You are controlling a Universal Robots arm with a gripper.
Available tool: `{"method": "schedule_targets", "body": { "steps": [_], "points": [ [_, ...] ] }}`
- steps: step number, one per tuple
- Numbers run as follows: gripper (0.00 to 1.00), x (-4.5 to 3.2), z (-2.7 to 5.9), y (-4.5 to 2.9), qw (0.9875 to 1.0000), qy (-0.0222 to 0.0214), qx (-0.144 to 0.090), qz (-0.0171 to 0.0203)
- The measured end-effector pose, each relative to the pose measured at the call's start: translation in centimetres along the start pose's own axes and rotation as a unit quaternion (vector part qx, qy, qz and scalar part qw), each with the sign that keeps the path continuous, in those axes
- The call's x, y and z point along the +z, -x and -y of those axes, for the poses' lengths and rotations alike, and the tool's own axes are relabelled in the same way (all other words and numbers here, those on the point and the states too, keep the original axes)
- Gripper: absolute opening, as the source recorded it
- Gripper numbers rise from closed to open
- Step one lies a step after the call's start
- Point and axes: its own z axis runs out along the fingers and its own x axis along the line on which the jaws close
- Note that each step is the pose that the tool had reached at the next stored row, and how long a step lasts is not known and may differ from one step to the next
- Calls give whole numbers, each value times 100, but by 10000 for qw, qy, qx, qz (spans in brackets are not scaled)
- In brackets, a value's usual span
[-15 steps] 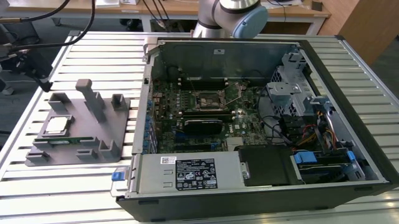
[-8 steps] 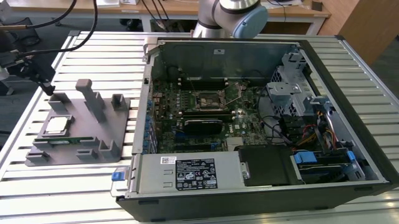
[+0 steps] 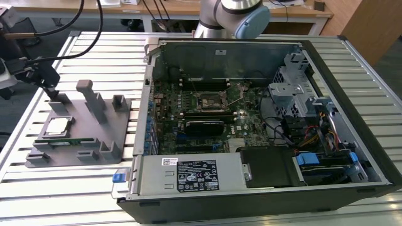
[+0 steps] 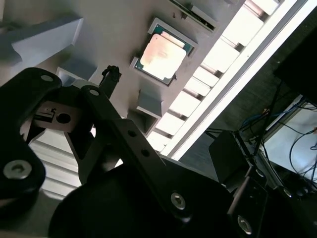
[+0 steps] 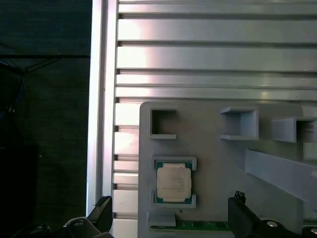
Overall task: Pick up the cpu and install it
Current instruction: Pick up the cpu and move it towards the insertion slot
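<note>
silver cpu [image 5: 174, 182], rimmed by grey holder [image 5: 213, 148] (claw [image 5: 171, 201] spread wide, apart).

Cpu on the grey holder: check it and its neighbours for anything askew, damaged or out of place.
Nothing stands out. The cpu lies flat and square in its recess on the grey holder, metal top up, with no tilt or visible damage. The green memory stick beside it sits straight in its slot.
</note>
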Motion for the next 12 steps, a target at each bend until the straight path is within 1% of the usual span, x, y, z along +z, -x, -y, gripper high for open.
{"method": "schedule_targets", "body": {
  "steps": [2, 3, 12],
  "points": [
    [99, 36, 0, 9, 10000, 1, 1, -1],
    [99, 80, 3, 13, 10000, 2, 0, -1],
    [99, 220, 8, 19, 10000, 10, 0, -1]
  ]
}}
